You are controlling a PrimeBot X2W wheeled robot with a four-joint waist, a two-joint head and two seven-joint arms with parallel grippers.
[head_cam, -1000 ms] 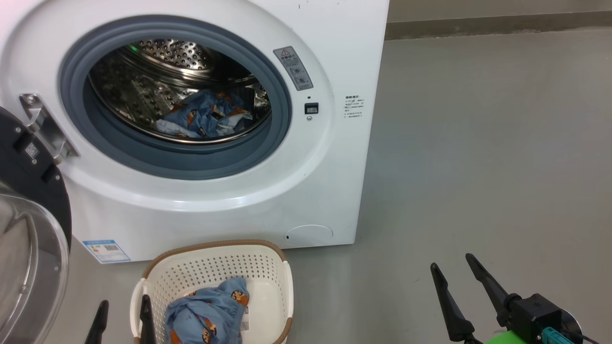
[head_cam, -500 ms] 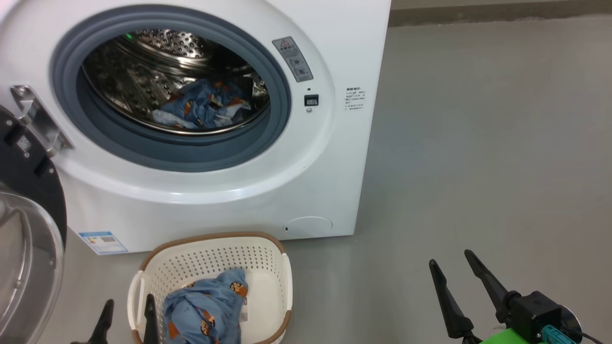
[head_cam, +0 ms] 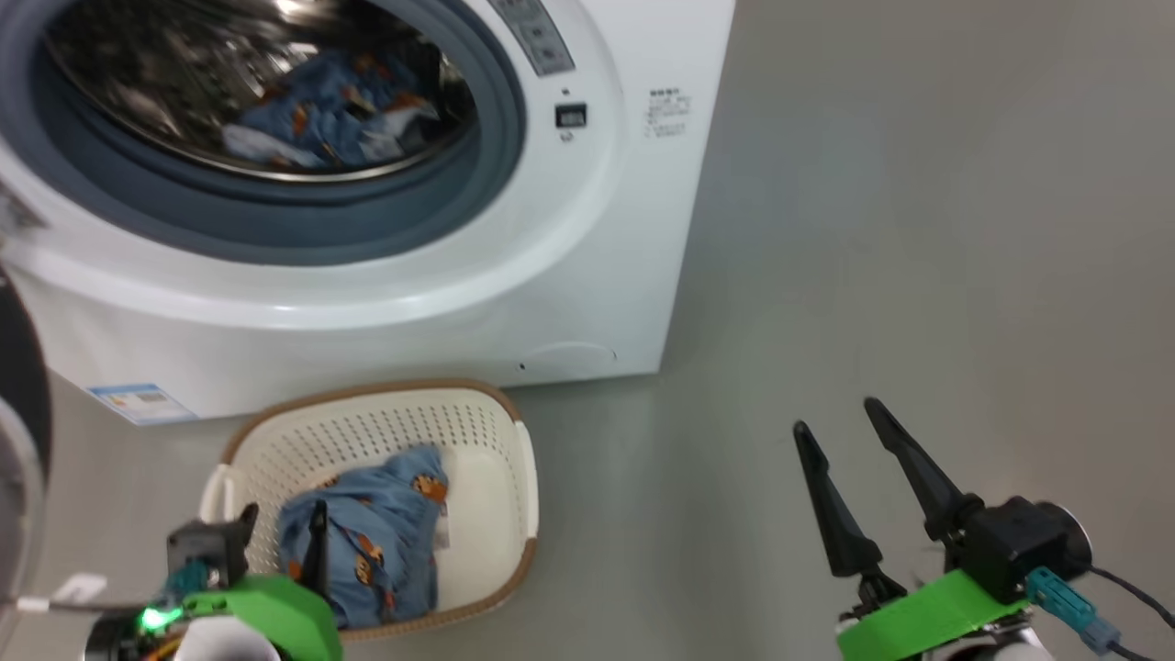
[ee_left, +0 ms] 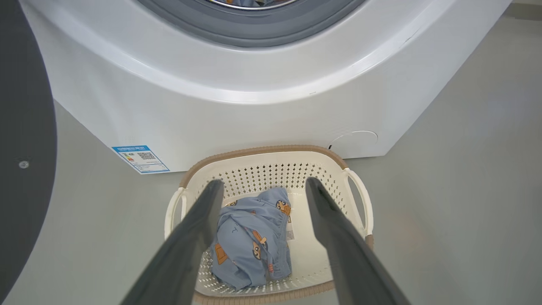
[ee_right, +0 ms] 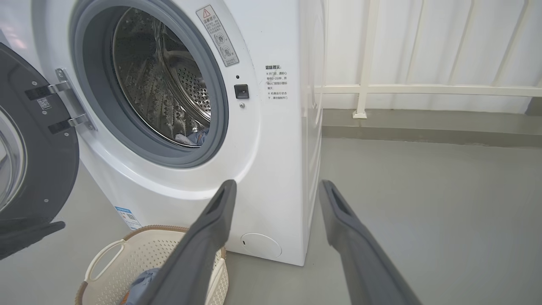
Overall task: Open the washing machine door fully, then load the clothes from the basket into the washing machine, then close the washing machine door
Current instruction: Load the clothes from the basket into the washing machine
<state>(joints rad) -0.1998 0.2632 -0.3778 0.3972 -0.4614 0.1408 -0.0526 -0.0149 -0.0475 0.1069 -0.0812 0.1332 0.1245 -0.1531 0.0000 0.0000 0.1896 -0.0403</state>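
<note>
The white washing machine stands at the upper left with its drum open. Its black-rimmed door is swung wide to the left on the metal hinge. Blue printed clothes lie inside the drum. On the floor before the machine sits the cream basket, holding another blue garment. My left gripper is open, hovering above the basket's near left part, and its fingers frame the garment without touching it. My right gripper is open and empty over bare floor to the right.
Grey floor stretches open to the right of the machine. A white railing and a low kerb run along the back wall. A blue label sticker marks the machine's lower left front.
The head camera has tipped down and forward, so the machine slid up the picture. My left gripper has come further into view over the basket. Both grippers have stayed open.
</note>
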